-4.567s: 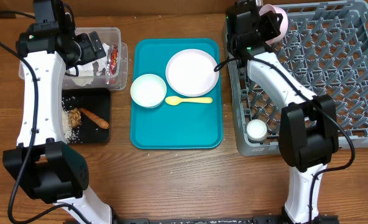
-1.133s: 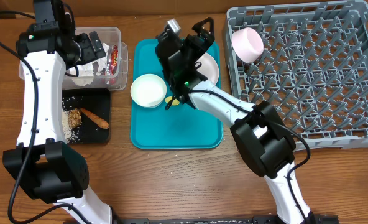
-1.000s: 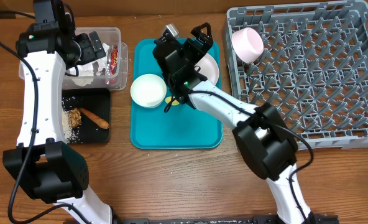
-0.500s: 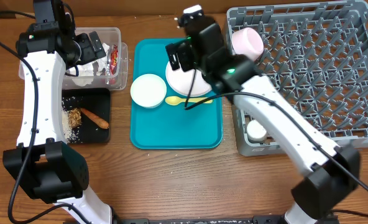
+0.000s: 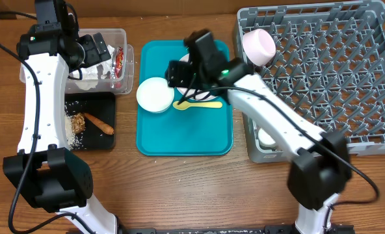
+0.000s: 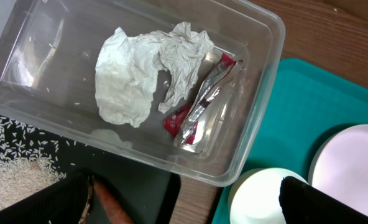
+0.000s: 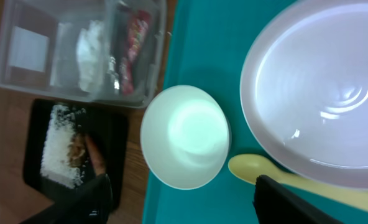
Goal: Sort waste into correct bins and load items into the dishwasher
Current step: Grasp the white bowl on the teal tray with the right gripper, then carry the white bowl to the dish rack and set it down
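The right end effector (image 7: pixel 181 186) hung over the teal tray (image 5: pixel 179 140) with its fingers spread and nothing between them. The left end effector (image 6: pixel 184 190), also released and empty, hovered above the clear tub (image 6: pixel 47 50). In the overhead view the white bowl (image 7: pixel 184 137) stood upright at the 9 o'clock side of the tray, with the yellow spoon (image 7: pixel 249 168) just beside it at about 4 o'clock and the plate (image 7: pixel 321 106) at 2 o'clock. I judge the bowl to be light, stiff and smooth, so it may slip between the fingers. The best hold seems to be the rim, one finger inside and one outside, at a part of the rim away from the spoon, before it goes to the grey rack (image 5: pixel 335 84) at 3 o'clock.
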Robot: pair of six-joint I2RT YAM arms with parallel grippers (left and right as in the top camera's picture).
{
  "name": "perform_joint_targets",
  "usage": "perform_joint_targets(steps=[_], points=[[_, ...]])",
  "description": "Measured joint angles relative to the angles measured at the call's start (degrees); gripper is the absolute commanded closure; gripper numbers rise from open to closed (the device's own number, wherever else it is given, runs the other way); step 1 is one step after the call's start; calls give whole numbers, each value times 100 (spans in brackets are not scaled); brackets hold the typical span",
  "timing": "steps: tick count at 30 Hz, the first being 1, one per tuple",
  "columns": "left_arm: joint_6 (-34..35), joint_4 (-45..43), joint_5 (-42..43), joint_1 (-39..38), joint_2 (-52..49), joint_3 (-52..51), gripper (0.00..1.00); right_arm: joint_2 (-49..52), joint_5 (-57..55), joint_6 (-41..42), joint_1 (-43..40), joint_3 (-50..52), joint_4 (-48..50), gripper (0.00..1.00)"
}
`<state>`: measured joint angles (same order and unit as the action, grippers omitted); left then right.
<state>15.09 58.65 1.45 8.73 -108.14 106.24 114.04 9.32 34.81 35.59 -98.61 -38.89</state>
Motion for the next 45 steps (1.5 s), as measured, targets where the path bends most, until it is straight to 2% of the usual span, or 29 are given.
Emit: perform_joint_targets(steps=[3, 8, 12, 21, 29, 31, 38, 45], points=[[0, 0, 0, -2, 0, 0, 0, 404, -76, 516, 105, 2, -15, 29], [0, 0, 0, 0, 0, 0, 0, 872, -114, 997, 155, 22, -20, 41], [0, 0, 0, 0, 0, 0, 0, 949, -177, 1176, 192, 26, 24, 54], [0, 0, 0, 0, 0, 0, 0, 1303, -212, 1309, 352, 26, 85, 65], [0, 0, 0, 0, 0, 0, 0, 1401, -225, 1331, 354, 28, 247, 92], [0, 0, 0, 0, 0, 0, 0, 1401, -229, 1329, 354, 28, 238, 95], [0, 0, 0, -2, 0, 0, 0, 1401, -203, 1274, 350, 28, 195, 96], [0, 2, 0, 0, 0, 0, 0, 1252, -208, 667, 343, 26, -2, 96]])
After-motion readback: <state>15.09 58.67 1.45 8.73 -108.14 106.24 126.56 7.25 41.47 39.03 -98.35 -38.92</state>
